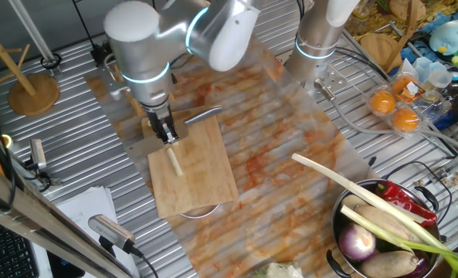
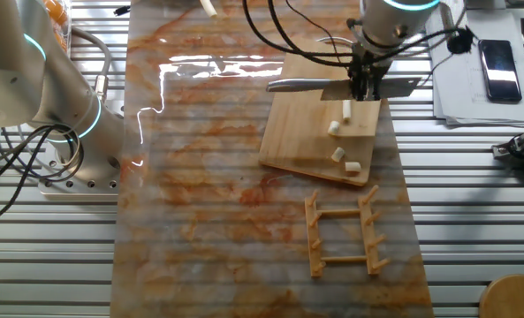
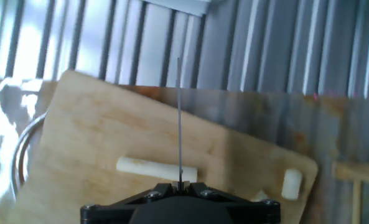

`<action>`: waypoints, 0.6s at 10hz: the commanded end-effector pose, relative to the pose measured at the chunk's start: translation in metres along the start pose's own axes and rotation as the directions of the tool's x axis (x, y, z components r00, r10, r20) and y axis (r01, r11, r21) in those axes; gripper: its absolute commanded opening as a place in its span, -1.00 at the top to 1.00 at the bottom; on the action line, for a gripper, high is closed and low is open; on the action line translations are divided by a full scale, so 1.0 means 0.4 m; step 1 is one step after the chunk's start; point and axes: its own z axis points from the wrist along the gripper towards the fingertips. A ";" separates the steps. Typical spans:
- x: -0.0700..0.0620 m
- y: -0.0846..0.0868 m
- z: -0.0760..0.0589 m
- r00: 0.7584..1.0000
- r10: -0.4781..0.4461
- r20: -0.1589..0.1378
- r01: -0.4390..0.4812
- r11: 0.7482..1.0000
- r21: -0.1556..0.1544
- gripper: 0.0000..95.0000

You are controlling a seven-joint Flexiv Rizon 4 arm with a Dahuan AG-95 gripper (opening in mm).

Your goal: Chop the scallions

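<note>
Bamboo board (image 2: 315, 132): gripper (image 2: 365, 81) clamped on knife (image 2: 332, 86); keep blade square across scallion stalk (image 3: 156, 167), clear of cut chunks (image 2: 339, 155)

Ribbed metal table (image 1: 74, 174) fills both fixed views, grooves running lengthwise. Glossy marbled orange-and-cream mat (image 2: 200, 177) laid over middle, catching bright white glare of overhead light at upper left of other fixed view. Wooden stand with round base (image 1: 34, 93) at upper left of one fixed view. Small wooden rack (image 2: 343, 231) flat on mat, lower centre. Phone (image 2: 497, 69) and papers (image 2: 474, 93) at upper right. Cables (image 2: 18, 163) coiled at left edge. No walls, floor or windows visible.
</note>
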 end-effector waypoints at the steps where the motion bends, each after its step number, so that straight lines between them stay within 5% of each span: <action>1: 0.019 -0.013 0.008 0.997 -0.075 0.004 0.075 0.995 -0.058 1.00; 6: 0.035 -0.011 0.024 0.993 -0.108 0.038 0.110 0.993 -0.042 1.00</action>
